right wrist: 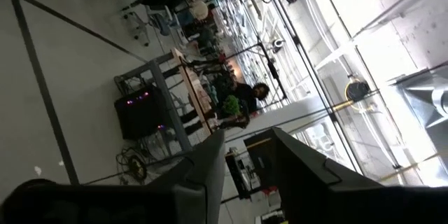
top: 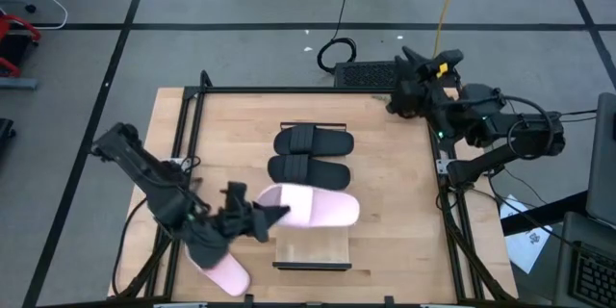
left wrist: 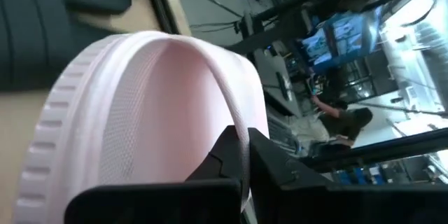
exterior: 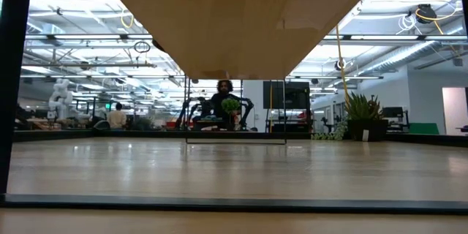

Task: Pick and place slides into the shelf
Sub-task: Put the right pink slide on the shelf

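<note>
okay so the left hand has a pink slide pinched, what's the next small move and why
Probably ease the left hand toward the shelf and lower it: it is shut on the pink slide, which hangs over the board's bare stretch beside the black slides. The right hand waits at the table's far corner.

Beyond my wooden tabletop [top: 385, 154] I see a grey floor crossed by black tape lines [top: 241, 26], a coiled black cable [top: 334, 55], a yellow cord [top: 449, 0], and a seated person [exterior: 223, 96] behind a leafy green potted plant [exterior: 360, 107].

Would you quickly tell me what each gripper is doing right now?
Left gripper: closed on a pink slide.
Right gripper: open, empty.
</note>
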Motion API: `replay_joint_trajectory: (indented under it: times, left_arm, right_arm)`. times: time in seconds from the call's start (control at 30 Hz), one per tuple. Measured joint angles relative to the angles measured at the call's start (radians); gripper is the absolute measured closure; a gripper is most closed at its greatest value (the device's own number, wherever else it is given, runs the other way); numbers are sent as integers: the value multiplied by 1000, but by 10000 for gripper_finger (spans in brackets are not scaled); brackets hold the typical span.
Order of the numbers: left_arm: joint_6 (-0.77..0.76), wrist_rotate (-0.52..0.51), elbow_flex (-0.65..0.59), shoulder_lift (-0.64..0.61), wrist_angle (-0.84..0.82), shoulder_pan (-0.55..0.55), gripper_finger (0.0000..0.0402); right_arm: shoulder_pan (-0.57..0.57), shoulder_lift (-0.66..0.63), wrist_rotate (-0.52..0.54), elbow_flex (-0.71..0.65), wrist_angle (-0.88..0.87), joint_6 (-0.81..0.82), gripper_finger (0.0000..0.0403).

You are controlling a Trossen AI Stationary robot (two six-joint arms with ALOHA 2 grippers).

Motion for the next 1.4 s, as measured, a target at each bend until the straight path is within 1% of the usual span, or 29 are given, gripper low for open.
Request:
replay_joint_trajectory:
  times: [0.17, 0.5, 0.73, 0.8, 1.03, 1.2, 1.4]
  left_arm:
    - [-68, 0, -1, 69, 51, 12, 401]
    - [-182, 28, 0, 138, 34, 37, 401]
    - [-278, 86, -1, 178, -52, 47, 401]
    - [-307, 87, -1, 190, -94, 51, 401]
    - [-340, 87, -1, 220, -140, 63, 401]
    - [-412, 79, -1, 224, -249, 64, 401]
    - [-466, 62, -1, 223, -338, 64, 401]
  right_arm:
    - [-21, -1, 6, 0, 0, 23, 296]
    - [-38, -1, 5, 0, 0, 78, 296]
    - [-38, -1, 4, 0, -1, 79, 296]
    - [-38, -1, 4, 0, -1, 79, 296]
    - [-38, -1, 4, 0, -2, 77, 296]
    - [-38, -1, 5, 0, -1, 77, 296]
    - [-38, -1, 3, 0, -2, 67, 296]
